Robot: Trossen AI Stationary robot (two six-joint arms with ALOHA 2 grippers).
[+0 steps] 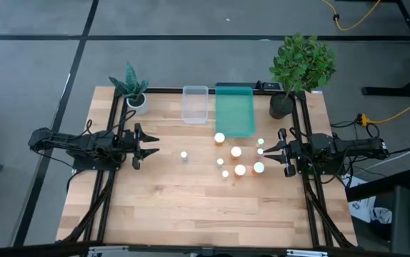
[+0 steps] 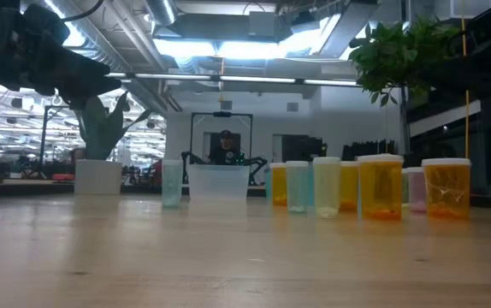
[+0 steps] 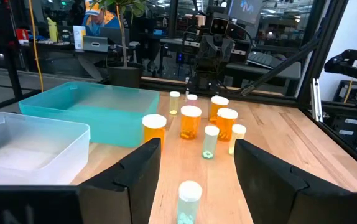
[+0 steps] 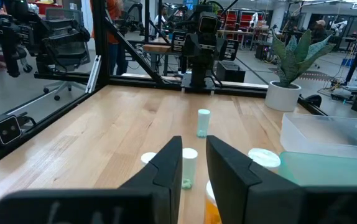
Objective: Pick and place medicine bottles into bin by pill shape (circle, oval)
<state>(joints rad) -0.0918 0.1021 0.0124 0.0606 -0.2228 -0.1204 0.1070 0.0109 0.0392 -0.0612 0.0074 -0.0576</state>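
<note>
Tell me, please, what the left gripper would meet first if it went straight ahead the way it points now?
Most likely the lone small pale bottle, standing apart from the others. The left gripper is open and aimed across the table towards it, with bare wood between. Height is hard to judge, so it might pass over the cap.

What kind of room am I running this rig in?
Probably a robotics lab or workshop: a wooden table on a black frame, office chairs and more equipment benches behind, exposed ceiling lights, cables across the floor.
</note>
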